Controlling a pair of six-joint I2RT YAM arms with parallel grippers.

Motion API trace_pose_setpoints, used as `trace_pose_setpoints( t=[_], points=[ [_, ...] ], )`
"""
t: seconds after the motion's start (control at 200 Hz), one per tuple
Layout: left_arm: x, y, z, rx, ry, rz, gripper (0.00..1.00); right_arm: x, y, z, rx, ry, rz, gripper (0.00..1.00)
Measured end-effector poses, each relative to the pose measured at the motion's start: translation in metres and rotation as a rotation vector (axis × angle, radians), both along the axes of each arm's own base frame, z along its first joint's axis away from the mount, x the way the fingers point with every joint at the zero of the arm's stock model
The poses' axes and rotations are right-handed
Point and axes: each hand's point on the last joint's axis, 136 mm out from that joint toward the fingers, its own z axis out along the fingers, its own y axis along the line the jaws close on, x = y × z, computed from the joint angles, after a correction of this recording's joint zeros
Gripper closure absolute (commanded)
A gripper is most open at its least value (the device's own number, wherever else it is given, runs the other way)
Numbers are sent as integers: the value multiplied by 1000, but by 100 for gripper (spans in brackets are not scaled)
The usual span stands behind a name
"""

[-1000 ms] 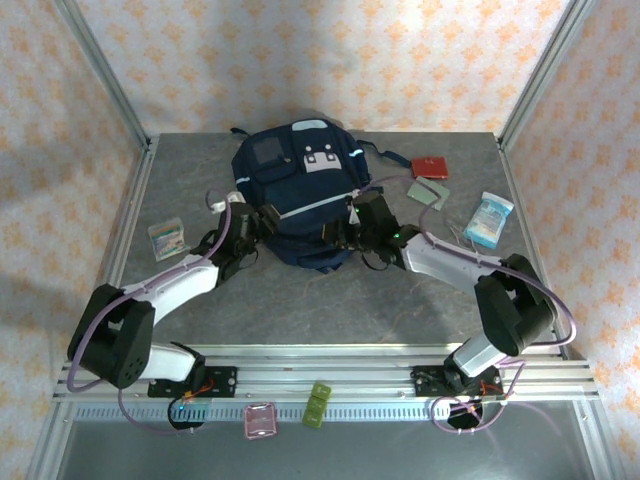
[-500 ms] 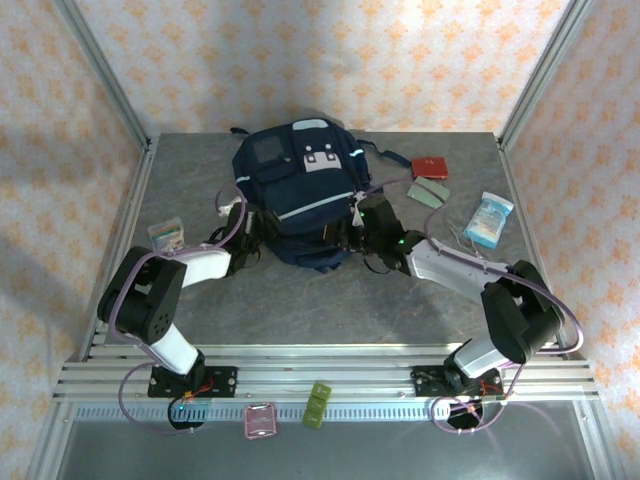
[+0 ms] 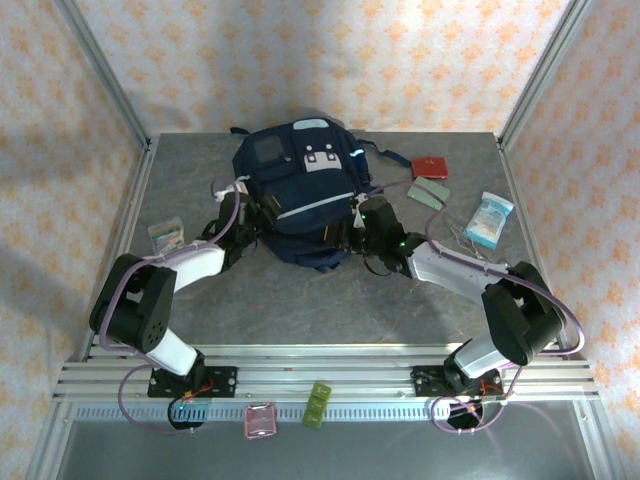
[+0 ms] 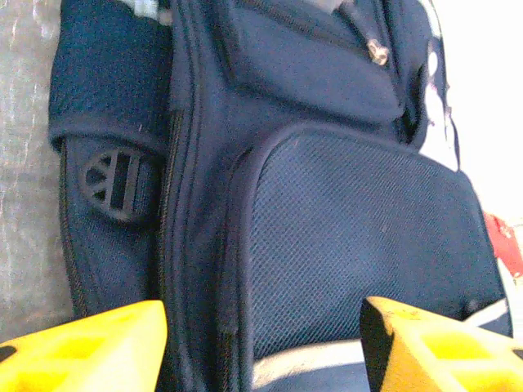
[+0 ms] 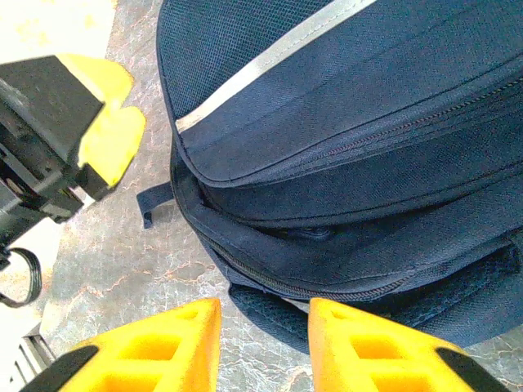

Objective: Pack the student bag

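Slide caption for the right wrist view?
Right gripper, jaws slightly apart, facing the zipped edge of the navy student bag.

Robot lab test cell. Grey table (image 3: 300,300) boxed by aluminium frame posts (image 3: 102,70); orange-patterned backdrop sheets (image 3: 330,60) around table; slotted aluminium rail (image 3: 350,375) along table's near edge carries two robot arms (image 3: 185,268).

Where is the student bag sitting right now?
In the top view the student bag lies at the far middle of the table, between the left claw and the right claw, with a red card off its right side.
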Motion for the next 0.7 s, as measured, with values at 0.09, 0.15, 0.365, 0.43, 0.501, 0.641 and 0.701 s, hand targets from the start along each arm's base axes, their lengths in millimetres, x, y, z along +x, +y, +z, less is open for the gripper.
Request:
trace_pose_setpoints(
  t=[0.09, 0.15, 0.365, 0.43, 0.501, 0.641, 0.701],
  points=[
    [6, 3, 8, -9, -14, 1, 34, 0, 0, 1, 4, -1, -2, 67],
    [11, 3, 8, -9, -10, -7, 34, 1, 0, 1, 5, -2, -2, 67],
    [24, -5, -23, 6, 65, -39, 33, 0, 0, 1, 5, -1, -2, 67],
    [22, -4, -38, 17, 104, -40, 33, 1, 0, 1, 4, -2, -2, 67],
    [21, -4, -47, 22, 125, -40, 33, 0, 0, 1, 4, -2, -2, 67],
    [21, -4, -49, 22, 128, -40, 33, 0, 0, 1, 4, -1, -2, 67],
    [21, -5, -49, 19, 130, -45, 32, 0, 0, 0, 4, -1, -2, 67]
  ],
)
